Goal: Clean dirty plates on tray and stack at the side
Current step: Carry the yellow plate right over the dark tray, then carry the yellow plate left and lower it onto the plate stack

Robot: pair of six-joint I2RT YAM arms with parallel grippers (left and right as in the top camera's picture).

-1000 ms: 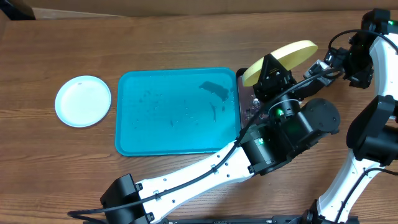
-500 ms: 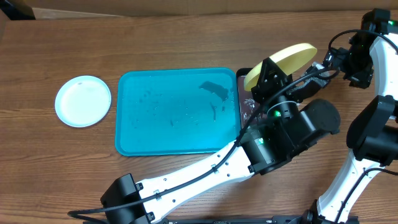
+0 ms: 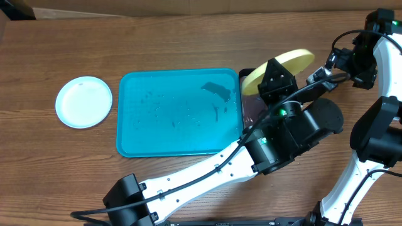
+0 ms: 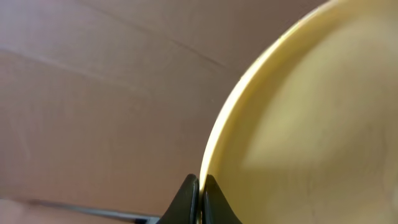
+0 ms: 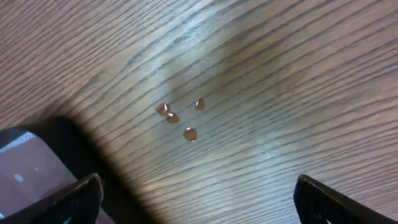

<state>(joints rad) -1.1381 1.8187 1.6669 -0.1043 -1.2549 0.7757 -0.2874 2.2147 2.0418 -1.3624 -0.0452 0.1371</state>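
Above black tray (image 3: 246,107) (prob.), L gripper (image 4: 200,185) nips yellow plate (image 4: 311,124); R gripper (image 5: 199,193) wide.

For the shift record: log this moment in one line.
left jaws: shut on yellow plate rim, tilted, near black tray | right jaws: open above table | pale plate: on table, left of turquoise tray

Wood-grain tabletop (image 3: 188,37). Turquoise tray (image 3: 179,147) sits flat mid-frame, long side left-right. Pale round plate (image 3: 83,102) lies left of it, near but apart. Black tray (image 3: 250,105) sits just beside the turquoise tray's right edge, mostly hidden under an arm. Right wrist view: a few small brownish droplets (image 5: 183,118) on bare wood near the black tray's corner.
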